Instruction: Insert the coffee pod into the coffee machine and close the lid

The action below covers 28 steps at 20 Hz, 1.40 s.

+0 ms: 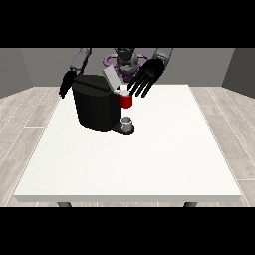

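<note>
the coffee machine (95, 107) hides part of the hand at the view's left (66, 84).

- Table (149, 164): fills the middle of the view; the robot (127, 60) stands behind its far edge.
- Coffee machine (94, 102): on the table, in the far left part, close to the robot.
- Lid (110, 78): raised, tilted, at the machine's top right, behind the pod holder (126, 100).
- Pod holder: projects from the machine's upper right side, directly above the cup (127, 123).
- Cup: on the machine's base, at its lower right, directly below the holder.
- Hand at the view's right (147, 75): above and just right of the holder, fingers spread towards it.
- Hand at the view's left (66, 83): just left of the machine, behind its upper edge.
</note>
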Tool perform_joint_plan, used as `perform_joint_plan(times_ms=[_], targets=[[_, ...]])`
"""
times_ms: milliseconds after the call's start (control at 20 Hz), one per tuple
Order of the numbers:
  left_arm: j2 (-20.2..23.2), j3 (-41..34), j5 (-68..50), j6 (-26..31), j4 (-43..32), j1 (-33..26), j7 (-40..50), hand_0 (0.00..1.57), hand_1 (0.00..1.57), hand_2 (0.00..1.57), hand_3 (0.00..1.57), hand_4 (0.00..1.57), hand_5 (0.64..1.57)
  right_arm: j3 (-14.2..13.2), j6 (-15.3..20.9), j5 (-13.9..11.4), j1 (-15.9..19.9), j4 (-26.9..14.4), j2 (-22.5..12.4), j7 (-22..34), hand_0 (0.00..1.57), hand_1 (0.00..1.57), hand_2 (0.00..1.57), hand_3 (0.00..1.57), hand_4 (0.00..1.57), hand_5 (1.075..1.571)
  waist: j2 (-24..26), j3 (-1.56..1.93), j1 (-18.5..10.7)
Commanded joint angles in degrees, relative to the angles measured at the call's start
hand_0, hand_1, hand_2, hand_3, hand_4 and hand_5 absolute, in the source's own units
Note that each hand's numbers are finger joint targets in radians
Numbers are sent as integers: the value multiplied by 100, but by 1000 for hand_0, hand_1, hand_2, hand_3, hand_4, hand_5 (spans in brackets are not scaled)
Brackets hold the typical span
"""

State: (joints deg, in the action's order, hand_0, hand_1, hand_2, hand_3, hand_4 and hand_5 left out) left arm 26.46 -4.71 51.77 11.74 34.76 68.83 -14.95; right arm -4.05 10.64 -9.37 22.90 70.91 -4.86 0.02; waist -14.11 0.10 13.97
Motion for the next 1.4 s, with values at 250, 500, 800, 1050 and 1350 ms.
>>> perform_joint_plan(times_ms=[250,500,800,1050,1350], targets=[[-1037,-811,-1283,251,106,-1087,-351,0,0,151,0,0,1571,-23,132,39,-998,-190,209,-212,0,0,0,0,0,1571,1412,-21,-760],[-1798,-1907,-2600,234,-70,-2094,-567,0,0,0,0,408,1571,-224,-106,338,-1232,-51,81,-278,0,0,0,0,0,1571,2063,-36,-1292],[-2282,-1816,-2753,421,-122,-3103,-805,0,0,0,0,421,1571,-128,-731,699,-1016,319,-20,-148,0,0,0,0,0,1571,2750,-12,-1782],[-2623,-1585,-2703,408,-13,-3614,-520,0,0,0,0,389,1571,230,-730,298,-704,583,-171,374,0,0,0,0,154,1571,3234,-11,-2124],[-2640,-1339,-3422,535,810,-3918,-189,0,0,0,0,353,1571,-269,-987,633,-557,344,-515,298,0,0,0,0,0,1571,2913,-8,-2265]])
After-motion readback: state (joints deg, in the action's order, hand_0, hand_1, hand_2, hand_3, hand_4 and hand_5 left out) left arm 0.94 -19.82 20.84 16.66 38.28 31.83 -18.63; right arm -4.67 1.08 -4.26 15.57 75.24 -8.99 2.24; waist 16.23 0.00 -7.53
